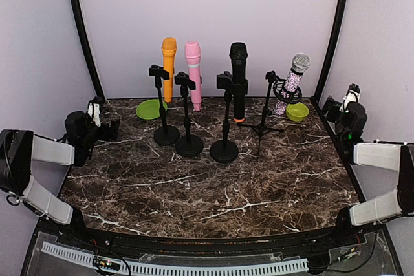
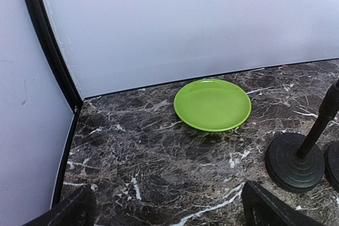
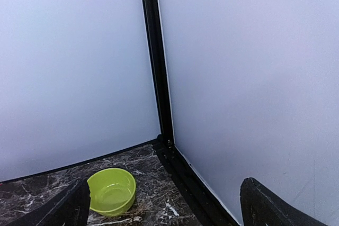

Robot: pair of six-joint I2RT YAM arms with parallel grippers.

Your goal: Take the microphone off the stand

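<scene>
Several microphones stand clipped in black stands at the back of the marble table (image 1: 213,189): an orange one (image 1: 169,63), a pink one (image 1: 193,72), a black one (image 1: 239,79) and a glittery silver-headed one (image 1: 292,82) on a tripod (image 1: 262,127). My left gripper (image 1: 108,127) hovers at the left edge, open and empty, well left of the orange microphone's stand base (image 1: 166,135). In the left wrist view that gripper (image 2: 167,210) faces the green plate, with the base (image 2: 294,160) at its right. My right gripper (image 1: 333,109) is open and empty at the right edge. In the right wrist view it (image 3: 164,210) faces the back corner.
A flat green plate (image 1: 151,108) (image 2: 212,104) lies behind the orange microphone's stand. A small green bowl (image 1: 297,111) (image 3: 111,190) sits at the back right beside the tripod. Pale walls with black corner posts (image 3: 156,62) close in the table on three sides.
</scene>
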